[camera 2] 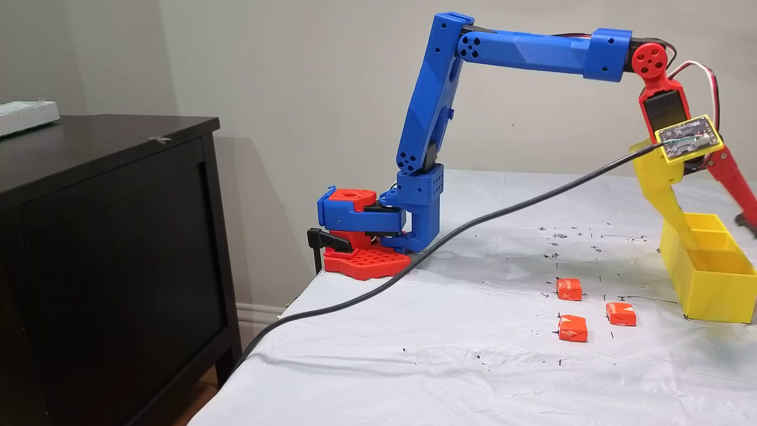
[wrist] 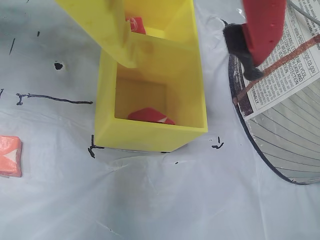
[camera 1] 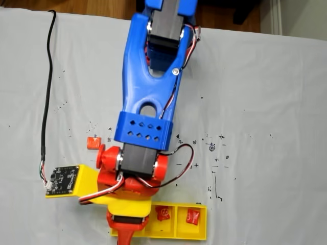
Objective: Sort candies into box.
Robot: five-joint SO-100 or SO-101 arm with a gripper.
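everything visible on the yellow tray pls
The yellow plastic tray is a glossy rectangular box with square compartments in a row, sitting flat on the white table cover. In the top-down fixed view two compartments each hold a red wrapped candy. In the wrist view the end effector hangs open above it, its yellow finger over the near compartment.

Open white table sheet [camera 2: 473, 349] left of the yellow box [camera 2: 712, 290], three loose orange candies [camera 2: 569, 289] [camera 2: 573, 328] [camera 2: 621, 314] scattered there, black cable [camera 2: 449, 239] crossing the sheet, round foil-lined container [wrist: 285, 125] close beside the box in the wrist view.
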